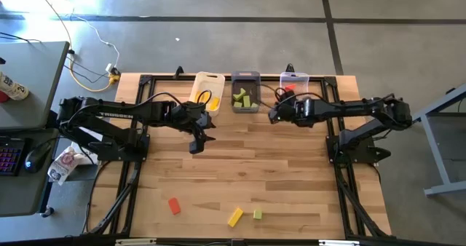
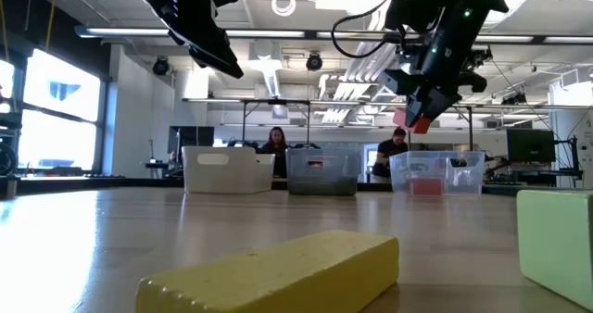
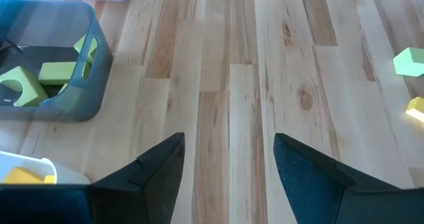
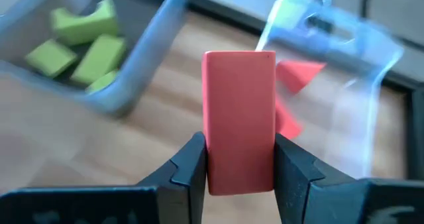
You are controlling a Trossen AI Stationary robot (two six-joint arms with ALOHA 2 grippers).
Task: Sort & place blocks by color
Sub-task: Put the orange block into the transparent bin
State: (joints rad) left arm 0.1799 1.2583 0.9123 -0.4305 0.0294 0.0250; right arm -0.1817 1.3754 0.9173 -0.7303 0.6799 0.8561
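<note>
My right gripper [image 4: 238,148] is shut on a red rectangular block [image 4: 238,105] and hangs high above the table [image 2: 419,109], in front of the clear bin [image 1: 294,84]. That bin holds red blocks [image 4: 299,75]. The grey bin [image 1: 245,93] holds light green blocks [image 4: 83,38], and the white bin [image 1: 207,89] holds yellow ones [image 3: 26,175]. My left gripper [image 3: 228,141] is open over bare wood near the white bin [image 1: 198,140]. A red block [image 1: 174,205], a yellow block [image 1: 234,216] and a green block [image 1: 257,214] lie flat near the table's near edge. My right gripper pinches the red block between its two fingers, one finger [image 4: 192,164] on each long side of its near end [image 4: 238,174]. The rest of the block sticks out past the fingertips. The block is lifted clear of the table, seen in the low view as the red block [image 2: 419,123].
The three bins stand in a row along the table's far edge. Wide bare wood [image 1: 262,166] lies between the bins and the loose blocks. The arm bases stand at the left and right edges. People sit in the room beyond the table [image 2: 276,144].
</note>
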